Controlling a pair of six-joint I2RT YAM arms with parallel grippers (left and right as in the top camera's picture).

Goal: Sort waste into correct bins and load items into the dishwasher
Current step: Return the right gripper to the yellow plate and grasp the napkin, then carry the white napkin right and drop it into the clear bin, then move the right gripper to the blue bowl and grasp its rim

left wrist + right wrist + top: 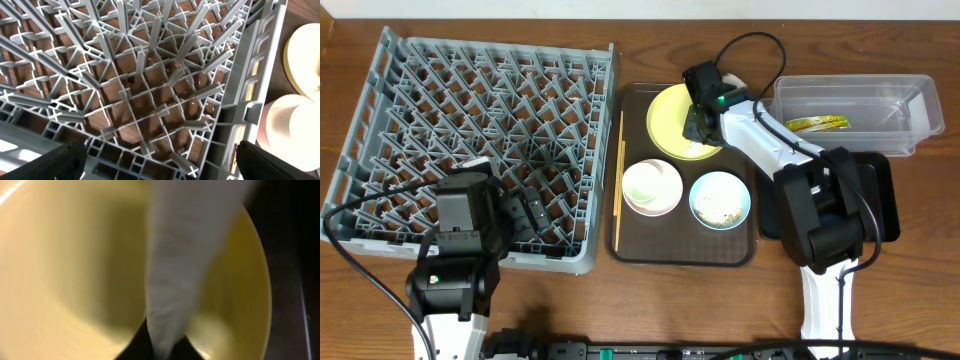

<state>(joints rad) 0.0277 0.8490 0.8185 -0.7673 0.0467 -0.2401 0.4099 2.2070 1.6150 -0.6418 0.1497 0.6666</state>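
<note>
1. Right arm (pixel 770 140) reaches from the near right table edge diagonally up-left, with its wrist tipped down over the yellow plate (pixel 670 118).
2. Right gripper (pixel 698 122) is clamped on the white napkin (pixel 185 255), which is pinched at its lower end and sits over the plate's inside.
3. Left arm (pixel 460 235) sits low at the near left, pointing at the near edge of the grey rack (pixel 470 110).
4. Left gripper (pixel 165 162) has its fingers (pixel 65 160) spread wide above the rack pegs, with nothing between them.
5. The plate, white bowl (pixel 652 186) and light-blue bowl (pixel 720 198) with whitish scraps are on the brown tray (pixel 682 250); the chopsticks (pixel 618 180) lie along its left edge.
6. The green wrapper (pixel 817 124) lies in the clear tub (pixel 920 110); the black tray (pixel 882 205) is partly under the right arm.
</note>
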